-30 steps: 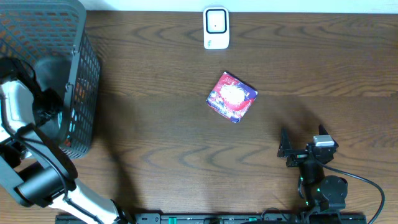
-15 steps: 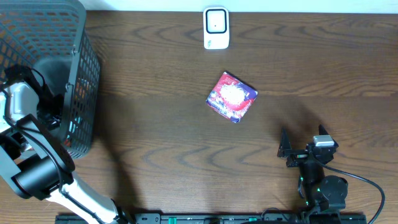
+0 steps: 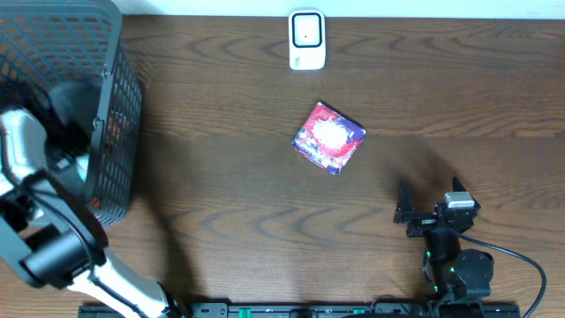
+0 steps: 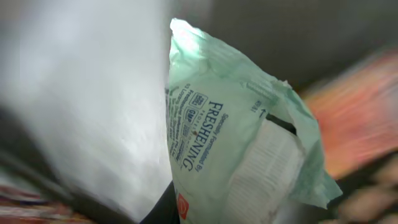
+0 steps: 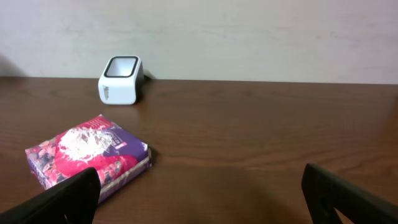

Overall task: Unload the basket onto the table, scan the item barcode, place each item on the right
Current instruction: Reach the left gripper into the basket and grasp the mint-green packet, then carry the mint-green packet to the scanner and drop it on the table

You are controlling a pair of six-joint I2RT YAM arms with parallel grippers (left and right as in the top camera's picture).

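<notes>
Green is the clearest thing the left wrist camera gives us: a pale green packet [image 4: 217, 143] fills the middle of the view, sharp against a smeared background. It stands roughly upright and leans a little. Blue print runs down its face, and the word "FRESHENING" can be read. A white ribbed panel sits on its lower right side, too soft to say whether it carries a barcode.

The left claw [image 4: 180, 208] is closed and gripping that packet at the bottom end. Only a dark sliver of one finger peeks in there.

From overhead, the left arm [image 3: 19, 150] reaches into the black mesh basket [image 3: 119, 97] at the left end of the dark wooden tabletop [image 3: 221, 194]. Packet and claw are down inside it, partly hidden by the mesh walls and the arm. A few bits of colour show through the mesh, too small to name.

Over to the scanner. The white barcode scanner [image 3: 306, 40] stands at the far edge of the tabletop near the pale wall [image 5: 249, 31], its dark-framed window facing up, well apart from the basket.

A pink-and-purple pack [image 3: 328, 137] lies flat between the scanner and the right arm, turned at an angle and touched by nothing.

The right claw [image 3: 404, 212] sits low at the near side with its jaws spread wide and nothing between them. Its camera looks across the wood at the pack and the scanner.
</notes>
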